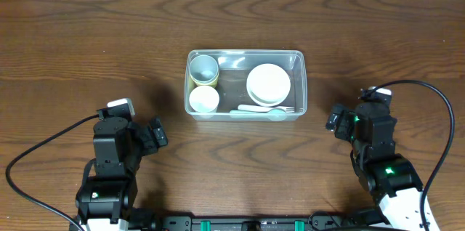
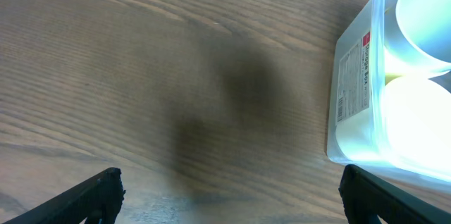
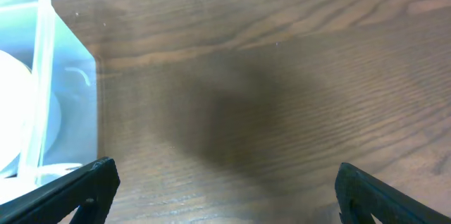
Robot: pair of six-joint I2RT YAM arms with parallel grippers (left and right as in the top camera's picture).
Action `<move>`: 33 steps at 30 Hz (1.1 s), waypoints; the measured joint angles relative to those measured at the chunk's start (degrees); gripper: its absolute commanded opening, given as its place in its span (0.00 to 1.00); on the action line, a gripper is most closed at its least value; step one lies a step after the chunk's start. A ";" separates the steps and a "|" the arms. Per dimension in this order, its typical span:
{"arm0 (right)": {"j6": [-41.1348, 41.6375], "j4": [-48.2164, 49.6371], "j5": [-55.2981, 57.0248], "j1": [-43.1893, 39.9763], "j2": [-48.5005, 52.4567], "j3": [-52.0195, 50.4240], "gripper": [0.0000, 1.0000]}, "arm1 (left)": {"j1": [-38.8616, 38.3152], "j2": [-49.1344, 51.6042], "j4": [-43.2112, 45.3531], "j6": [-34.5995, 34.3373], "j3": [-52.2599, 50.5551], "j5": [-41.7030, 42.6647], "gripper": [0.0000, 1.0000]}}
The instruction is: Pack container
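My left gripper (image 1: 155, 134) and right gripper (image 1: 336, 118) sit spread wide, holding nothing, either side of the container (image 1: 245, 52) at the middle of the counter (image 1: 87, 35). Cups (image 1: 204, 71), bowls (image 1: 268, 83) and cutlery (image 1: 261, 110) lie inside, so packing looks finished.

container (image 1: 245, 52) on table (image 1: 87, 42), cups (image 1: 205, 71) in its left end, bowl (image 1: 268, 84) right, cutlery (image 1: 263, 110) along near wall

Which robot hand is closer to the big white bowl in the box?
Right. The right gripper sits just beyond the container's right end, where the big white bowl lies. The left gripper is beyond the opposite end.
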 measured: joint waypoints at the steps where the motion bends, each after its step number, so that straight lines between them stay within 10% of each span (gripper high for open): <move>1: 0.00 0.35 -0.07 0.02 0.00 -0.07 0.99 | 0.00 0.04 0.00 0.00 0.00 0.00 0.98; 17: -7.78 26.34 -4.44 -3.26 -38.47 -26.08 0.99 | 0.00 0.04 0.04 0.00 -0.09 -0.44 0.98; 33: -24.04 21.24 -10.64 -3.80 -48.06 -29.49 0.99 | 0.00 0.04 0.07 0.00 -0.09 -0.66 0.98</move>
